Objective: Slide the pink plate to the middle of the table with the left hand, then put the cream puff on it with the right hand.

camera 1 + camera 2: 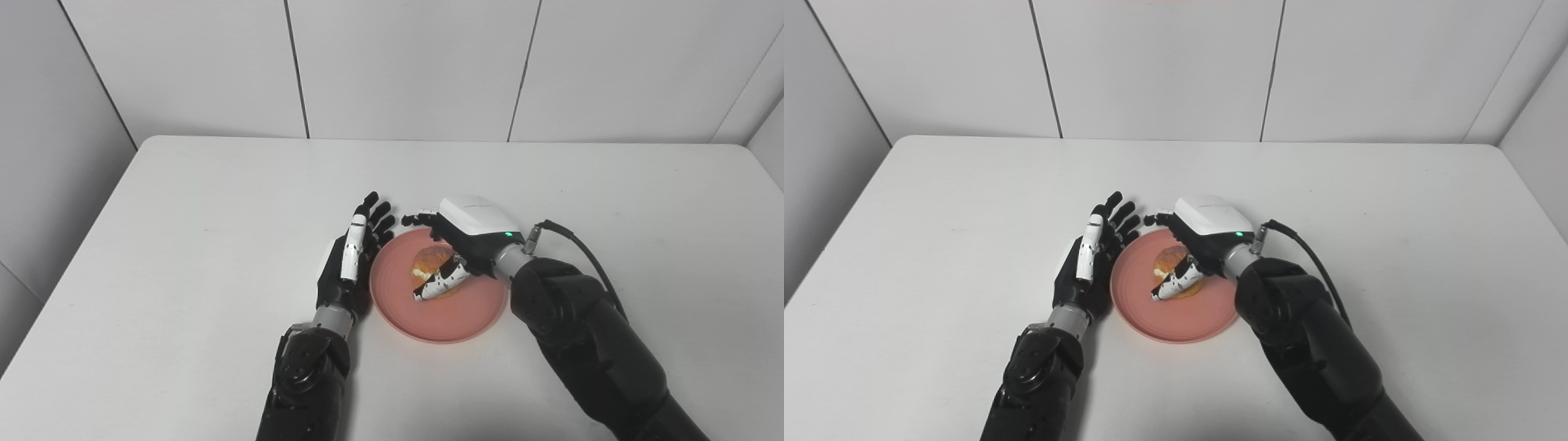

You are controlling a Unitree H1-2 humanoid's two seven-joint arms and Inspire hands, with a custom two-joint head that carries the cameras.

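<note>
The pink plate [456,313] lies near the middle of the white table [184,245]. A golden cream puff [430,260] with a cream filling rests on the plate's middle. My right hand [471,231] hovers over the plate's far right part. Its fingers stretch past the puff's far side while the thumb lies along the puff's near side, and the spread is wider than the puff. My left hand [353,262] stands open, edge down, right beside the plate's left rim with its palm facing the plate.
A black cable [582,248] loops from the right wrist over the table. White wall panels close off the back, left and right sides. Bare tabletop stretches out on both sides of the arms.
</note>
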